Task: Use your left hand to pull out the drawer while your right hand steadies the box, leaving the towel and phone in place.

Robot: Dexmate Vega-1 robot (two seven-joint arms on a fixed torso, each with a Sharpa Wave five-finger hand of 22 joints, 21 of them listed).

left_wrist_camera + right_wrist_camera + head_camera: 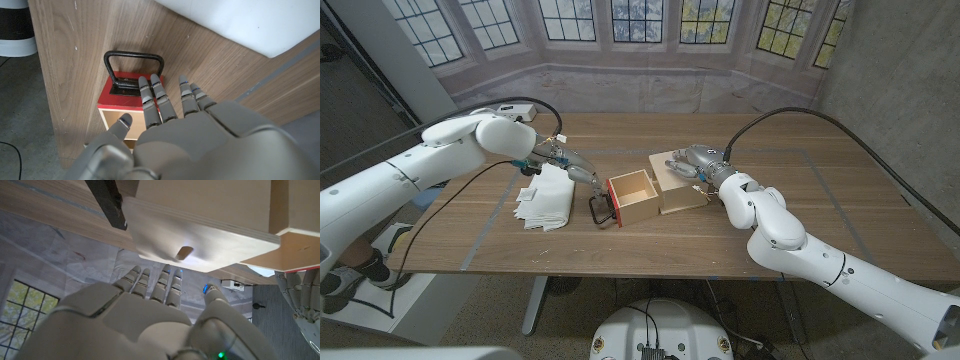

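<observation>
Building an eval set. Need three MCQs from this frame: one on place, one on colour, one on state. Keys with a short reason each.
1. Where is the towel?
A. left of the drawer
B. on the box
C. under the right hand

2. What colour is the drawer front?
A. blue
B. red
C. green

3. How does the drawer stand?
A. shut
B. pulled out
C. lifted off the table

Key: 1 A, it lies beside the left hand; 2 B, red panel behind the black handle; 3 B, its open inside shows clear of the box, where the right hand hovers.
</observation>
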